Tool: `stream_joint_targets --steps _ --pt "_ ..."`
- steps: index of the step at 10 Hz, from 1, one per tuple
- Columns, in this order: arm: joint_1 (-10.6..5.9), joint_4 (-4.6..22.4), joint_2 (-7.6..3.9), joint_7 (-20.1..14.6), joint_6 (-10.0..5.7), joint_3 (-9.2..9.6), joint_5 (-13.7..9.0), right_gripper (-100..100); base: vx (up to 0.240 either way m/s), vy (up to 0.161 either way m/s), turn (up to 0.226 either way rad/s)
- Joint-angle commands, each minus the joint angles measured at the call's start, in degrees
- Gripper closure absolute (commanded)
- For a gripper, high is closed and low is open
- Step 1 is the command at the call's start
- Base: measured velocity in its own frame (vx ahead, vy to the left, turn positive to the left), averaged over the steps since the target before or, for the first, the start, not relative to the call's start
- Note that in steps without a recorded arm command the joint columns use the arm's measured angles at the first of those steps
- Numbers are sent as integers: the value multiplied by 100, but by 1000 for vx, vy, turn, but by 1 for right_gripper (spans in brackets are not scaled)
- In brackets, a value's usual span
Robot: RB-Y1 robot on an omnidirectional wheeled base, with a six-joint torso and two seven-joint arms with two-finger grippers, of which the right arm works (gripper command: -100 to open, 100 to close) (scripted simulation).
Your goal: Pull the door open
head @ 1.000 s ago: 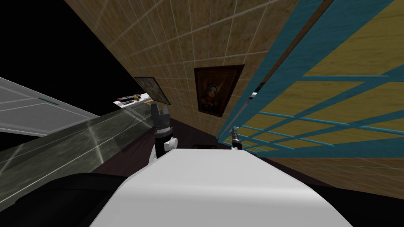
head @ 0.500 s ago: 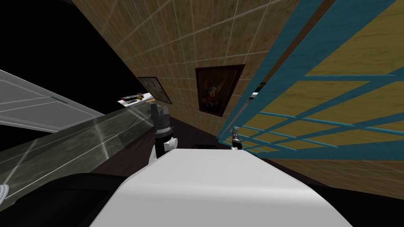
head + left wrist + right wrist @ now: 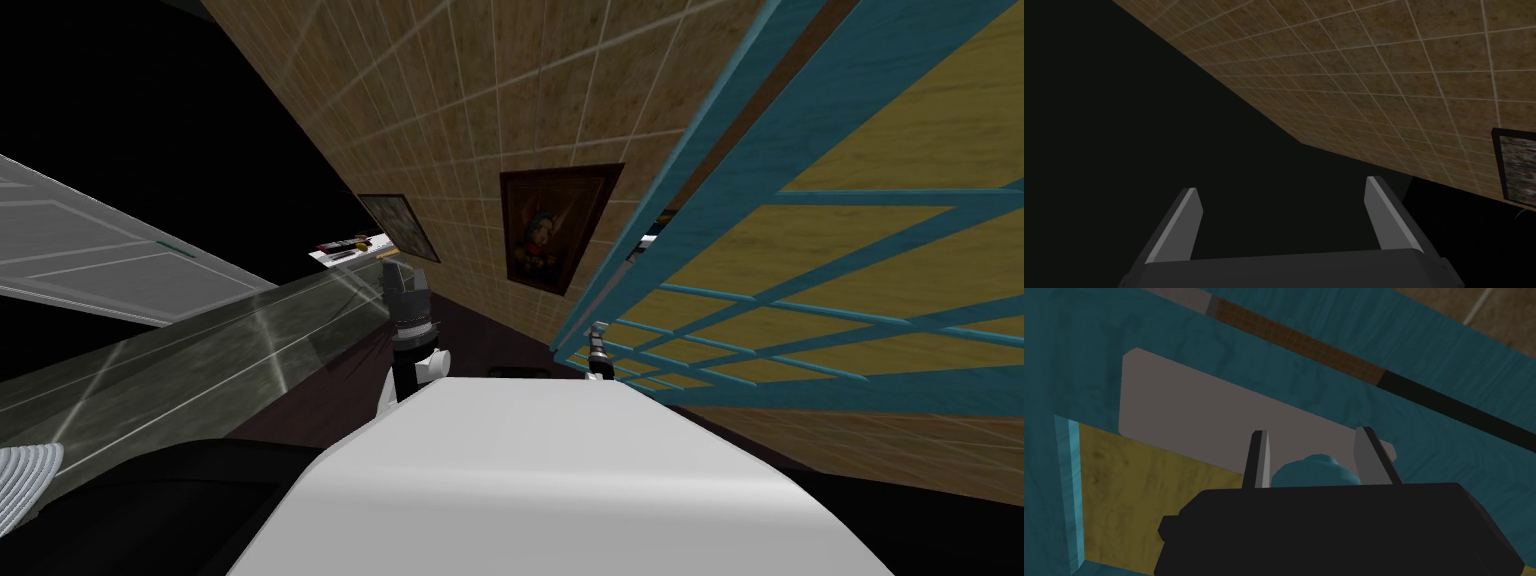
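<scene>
The tiled tan wall [image 3: 470, 110] is the biggest thing here, running away from the robot from about eleven o'clock round to one. Against it, from one to four o'clock, leans the door [image 3: 800, 300]: a teal frame with thin teal bars over yellow panels, its near edge coming down to just right of the robot's front. Off at nine to eleven o'clock there is a black area [image 3: 130, 90], with a pale grey panelled slab [image 3: 100, 260] below it at nine and a long, glossy grey-green surface [image 3: 200, 370] slanting in from eight.

Two framed pictures hang on the wall: a dark-framed one [image 3: 555, 225] at twelve o'clock, and a smaller one [image 3: 400, 225] at eleven.

Close in on the door, a flat grey plate [image 3: 1189, 403] sits on the teal frame, and a round teal knob [image 3: 1311, 470] stands out from its end nearest the gripper. The right gripper [image 3: 1313, 433] is at that knob, at about one o'clock from the chest, its fingers [image 3: 1261, 458] pressed to the knob's two sides, clamped on it.

The left gripper [image 3: 405, 290] is held up at eleven o'clock, well apart from the door, blades wide apart with nothing between them.
</scene>
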Motion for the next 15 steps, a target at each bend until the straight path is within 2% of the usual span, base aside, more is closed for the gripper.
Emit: stream_joint_targets --steps 1,5,6,7,8,9,10,11,12,14,15 --pt "-9 46 -118 -165 -87 -76 -96 100 -31 3 28" --pt "-18 67 -165 -825 -92 63 -357 100 -44 -5 61" --pt "-18 67 -165 -880 -92 63 -357 100 -24 -12 15" --pt "-22 75 -180 -1092 -93 111 -446 100 -35 -25 62" --pt "-22 75 -180 -1118 -93 111 -446 100 -27 -13 45" --pt "-27 82 -195 -1343 -95 160 -536 100 -32 -4 63" --pt "-27 82 -195 -1357 -95 160 -536 100 -27 -3 12" --pt "-31 89 -210 -1592 -97 208 -625 100 -29 -2 56" --pt "-31 89 -210 -1596 -97 208 -625 100 -24 -2 45" --pt "-40 103 -240 -1968 -100 305 -804 100 -46 -13 68" --pt "-40 103 -240 -2073 -100 305 -804 100 -49 -19 54"
